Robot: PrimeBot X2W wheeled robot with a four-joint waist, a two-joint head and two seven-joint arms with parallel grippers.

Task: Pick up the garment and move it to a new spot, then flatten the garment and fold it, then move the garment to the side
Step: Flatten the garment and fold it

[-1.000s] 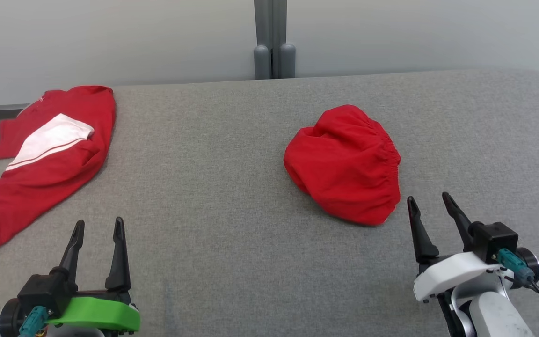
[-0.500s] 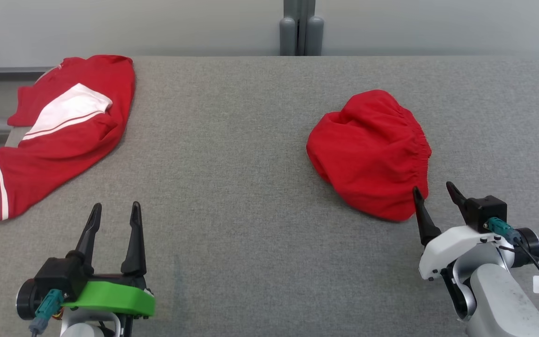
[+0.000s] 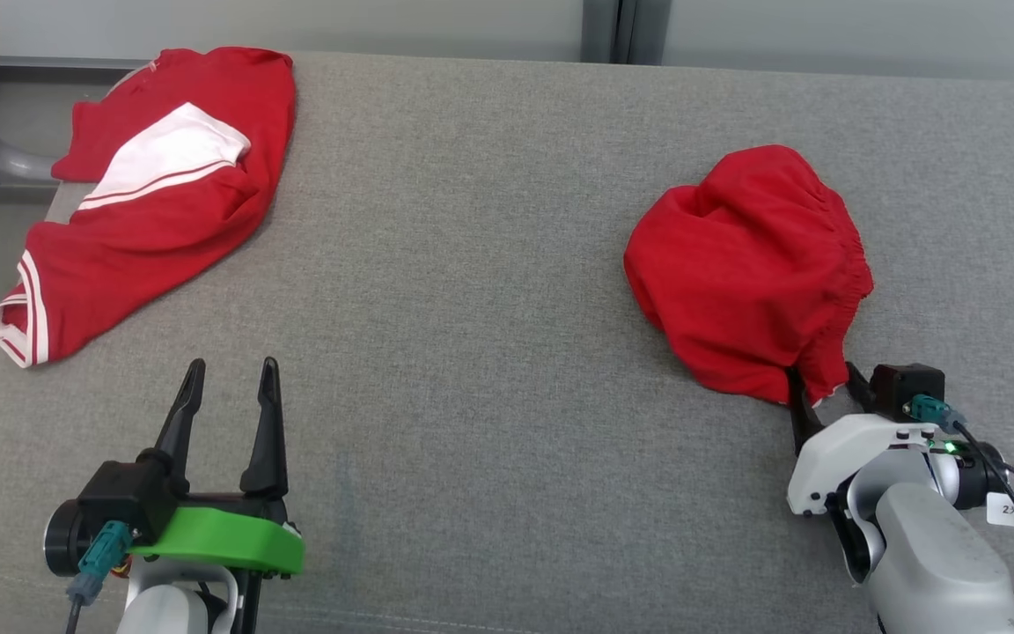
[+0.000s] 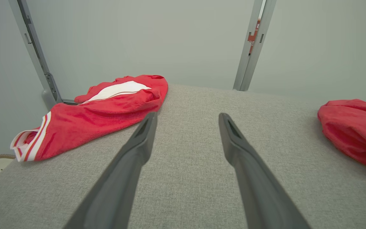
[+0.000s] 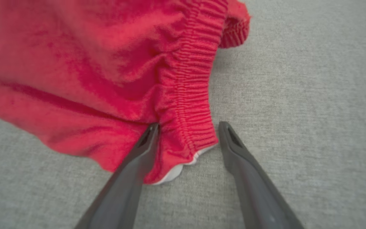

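- The right tool (image 3: 822, 387) sits at the near right of the grey fabric-covered tabletop (image 3: 472, 308). Its two long dark fingers are spread wide and clamped on nothing.
- In the right wrist view the right tool (image 5: 189, 125) straddles the near corner of the crumpled red cloth garment (image 5: 106, 63).
- The finger on that view's left touches the fabric with its tip, just inside the ribbed elastic waistband (image 5: 189, 95). The other finger lies over bare tabletop just beside the band, apart from it.
- A small patch of white lining (image 5: 176, 170) shows at the garment's near edge, between the two fingers.
- In the head view the crumpled red cloth garment (image 3: 745, 282) lies in a rounded heap on the right half of the tabletop, about midway between near and far. Its gathered band runs down its right side, and its near tip covers one fingertip of the right tool.
- The left tool (image 3: 234, 365) is at the near left with its fingers wide apart, holding nothing. It is over bare tabletop, well apart from both pieces of clothing.
- A loosely spread red jersey with a white panel and white-striped cuff (image 3: 155, 202) lies at the far left corner, reaching the tabletop's left edge.
- In the left wrist view the left tool (image 4: 186, 115) points toward the far edge, with the jersey (image 4: 106, 108) to its left and the garment (image 4: 354, 127) to its right.
- Behind the far edge stands a pale grey wall with a grey upright post (image 3: 617, 26).
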